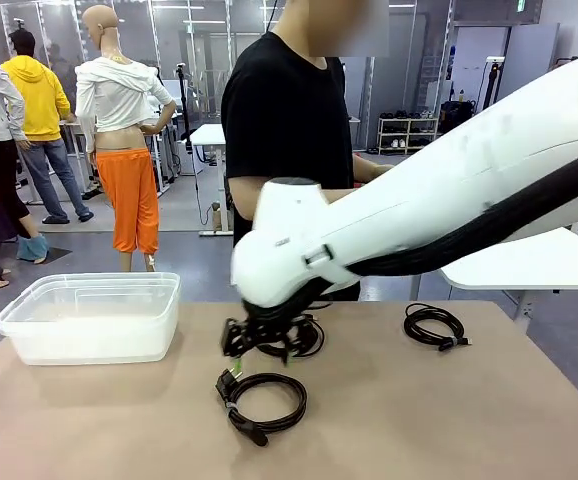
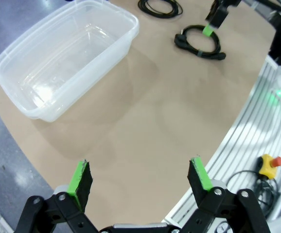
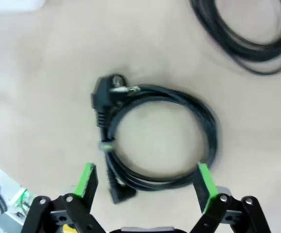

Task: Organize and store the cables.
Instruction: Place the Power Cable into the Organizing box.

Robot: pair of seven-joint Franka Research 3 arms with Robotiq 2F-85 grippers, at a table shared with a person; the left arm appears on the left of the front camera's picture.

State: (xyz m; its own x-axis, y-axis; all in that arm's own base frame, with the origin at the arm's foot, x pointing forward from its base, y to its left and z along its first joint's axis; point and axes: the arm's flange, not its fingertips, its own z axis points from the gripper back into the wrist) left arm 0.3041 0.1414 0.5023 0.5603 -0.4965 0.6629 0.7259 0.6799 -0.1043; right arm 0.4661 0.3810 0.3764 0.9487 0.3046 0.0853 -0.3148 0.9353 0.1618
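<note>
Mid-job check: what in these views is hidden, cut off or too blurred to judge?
- Front view: middle coil is mostly behind the right arm; its plugs are hard to make out.
- Right wrist view: that coil is blurred and cut by the top edge.
- Left wrist view: same coil is cut by the top edge.
- Front view: right pincer is motion-blurred, so its jaw gap is unclear there.

Grey floor (image 1: 189,250), glass partitions (image 1: 209,60) behind — white tables (image 1: 209,135), shelving rack (image 1: 407,132) far right; bright even light.

Right gripper (image 1: 261,352) hangs above a coiled cable (image 1: 249,430) on the table (image 1: 419,420).
</note>
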